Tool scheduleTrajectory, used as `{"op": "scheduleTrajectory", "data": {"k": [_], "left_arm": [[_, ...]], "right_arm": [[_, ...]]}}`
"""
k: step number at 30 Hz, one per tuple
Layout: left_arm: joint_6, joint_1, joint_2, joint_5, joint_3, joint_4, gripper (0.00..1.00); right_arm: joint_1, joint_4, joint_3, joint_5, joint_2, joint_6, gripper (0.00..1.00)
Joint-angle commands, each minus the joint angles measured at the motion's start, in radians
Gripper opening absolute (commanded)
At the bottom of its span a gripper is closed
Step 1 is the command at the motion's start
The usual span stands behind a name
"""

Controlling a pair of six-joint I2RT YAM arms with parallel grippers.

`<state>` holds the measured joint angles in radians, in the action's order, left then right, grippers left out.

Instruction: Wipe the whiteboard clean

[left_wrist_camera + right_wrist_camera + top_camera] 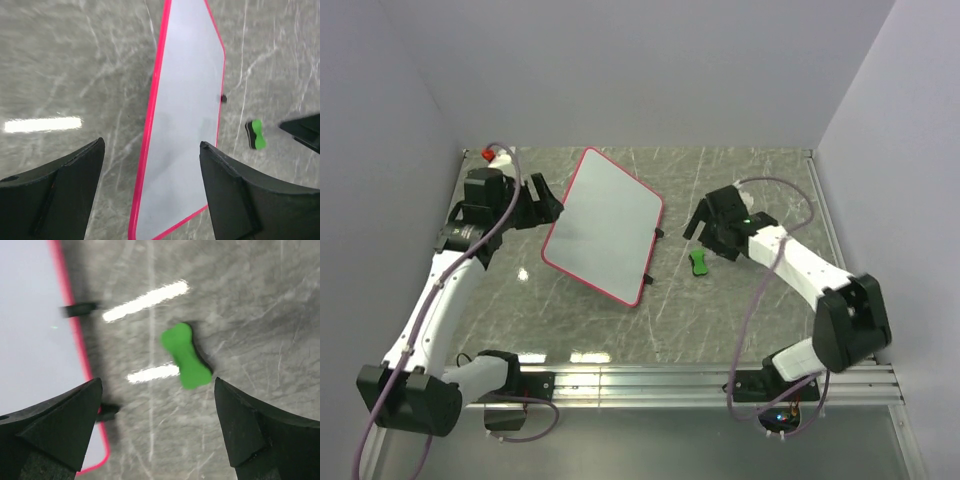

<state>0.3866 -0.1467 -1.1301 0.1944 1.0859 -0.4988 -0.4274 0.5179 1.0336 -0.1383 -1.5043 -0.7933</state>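
A bolted aluminium rail [720,378] runs along the counter's 6 o'clock edge. The counter [750,180] is grey, marbled and scuffed, glinting with glare, and closed in by plain pale walls [650,70]. The whiteboard [605,225] lies flat and askew near the centre, its black tabs facing 3 o'clock. Just beside it at 3 o'clock is a green eraser [699,262]. The left jaws are spread wide and empty at the board's 9 o'clock edge. The right jaws gape empty above the eraser.
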Motion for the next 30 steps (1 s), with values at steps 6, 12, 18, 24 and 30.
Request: {"op": "scheduleTrajectory", "data": {"k": [6,12,18,24,30], "left_arm": [[0.003,-0.011,0.141,-0.235,0.048,-0.118,0.83],[0.035,-0.013,0.214,-0.387,-0.001,-0.152,0.83],[0.047,-0.011,0.266,-0.463,-0.093,-0.136,0.84],[0.075,-0.011,0.319,-0.474,-0.149,-0.115,0.85],[0.084,-0.011,0.303,-0.513,-0.124,-0.118,0.84]], "right_arm": [[-0.005,0.098,0.059,-0.058,0.514,0.075,1.00],[-0.001,0.168,0.111,-0.054,0.795,0.206,1.00],[-0.001,0.261,0.155,-0.041,0.921,0.190,1.00],[-0.002,0.306,0.169,-0.006,0.940,0.204,1.00],[-0.002,0.364,0.195,-0.006,0.905,0.239,1.00]]}}
